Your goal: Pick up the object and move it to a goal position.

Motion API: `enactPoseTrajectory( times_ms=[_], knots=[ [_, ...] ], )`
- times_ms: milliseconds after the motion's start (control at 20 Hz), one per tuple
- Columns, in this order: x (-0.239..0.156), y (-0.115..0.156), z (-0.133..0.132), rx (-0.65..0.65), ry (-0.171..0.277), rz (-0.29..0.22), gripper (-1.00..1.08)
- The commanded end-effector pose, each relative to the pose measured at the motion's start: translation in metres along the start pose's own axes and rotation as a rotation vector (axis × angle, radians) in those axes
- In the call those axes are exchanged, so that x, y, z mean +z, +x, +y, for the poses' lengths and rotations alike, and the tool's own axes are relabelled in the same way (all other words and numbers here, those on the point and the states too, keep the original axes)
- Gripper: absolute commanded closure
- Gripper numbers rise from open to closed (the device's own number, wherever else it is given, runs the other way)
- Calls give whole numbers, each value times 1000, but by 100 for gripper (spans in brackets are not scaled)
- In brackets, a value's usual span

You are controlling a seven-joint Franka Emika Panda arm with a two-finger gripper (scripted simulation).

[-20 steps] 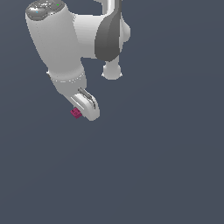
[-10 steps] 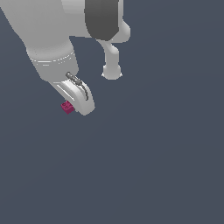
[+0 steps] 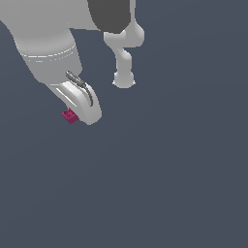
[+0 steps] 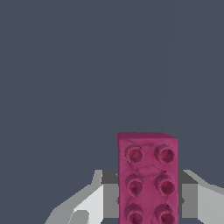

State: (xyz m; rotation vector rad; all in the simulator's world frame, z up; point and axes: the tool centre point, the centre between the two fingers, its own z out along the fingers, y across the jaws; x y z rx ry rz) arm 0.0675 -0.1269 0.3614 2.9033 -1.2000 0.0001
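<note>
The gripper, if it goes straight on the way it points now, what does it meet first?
Only the plain grey floor, as far as the wrist view shows. The gripper holds the brick between its fingers, and nothing else lies ahead; the depth is unclear.

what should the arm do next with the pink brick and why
Probably keep the grip and carry on toward the goal. In the wrist view the magenta brick sits between the gripper fingers, apparently clamped. In the exterior view it shows beside the gripper. No goal marker is visible, so direction is unclear.
</note>
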Motion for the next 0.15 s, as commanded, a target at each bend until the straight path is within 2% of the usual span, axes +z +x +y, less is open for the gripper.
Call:
enactPoseTrajectory(
  times_ms=[0,100],
  knots=[
    [-2,1,-1,0,0,0,108],
    [-2,1,-1,0,0,0,108]
  ],
)
